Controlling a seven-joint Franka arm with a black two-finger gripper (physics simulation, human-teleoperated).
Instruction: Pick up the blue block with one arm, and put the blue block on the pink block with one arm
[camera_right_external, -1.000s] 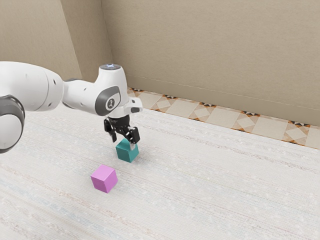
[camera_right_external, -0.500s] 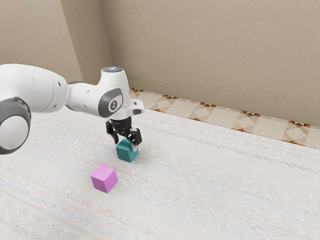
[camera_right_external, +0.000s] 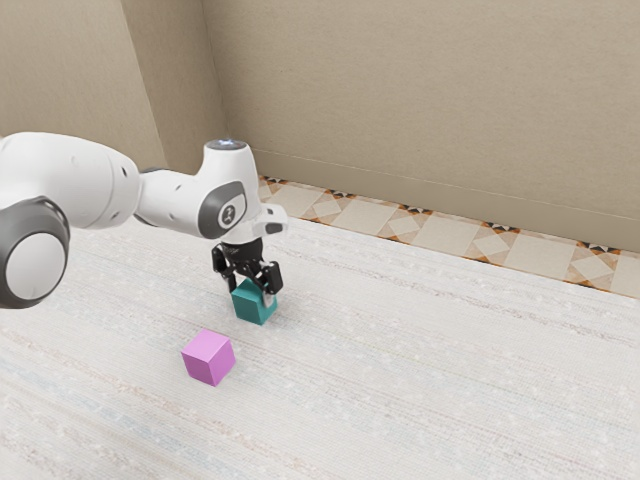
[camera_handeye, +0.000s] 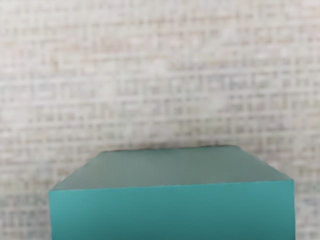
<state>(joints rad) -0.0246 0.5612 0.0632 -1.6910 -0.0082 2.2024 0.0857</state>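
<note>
Two jaws stand spread astride the blue block (camera_right_external: 253, 305), apparently not yet pinching; centre it between them, then close squarely.

A bare, simulated indoor room.
Plain beige walls (camera_right_external: 420, 90) meet in a corner, a strip of patterned tile floor (camera_right_external: 450, 232) runs along their foot, and a pale woven-textured table (camera_right_external: 450, 380) spreads in front.
</note>
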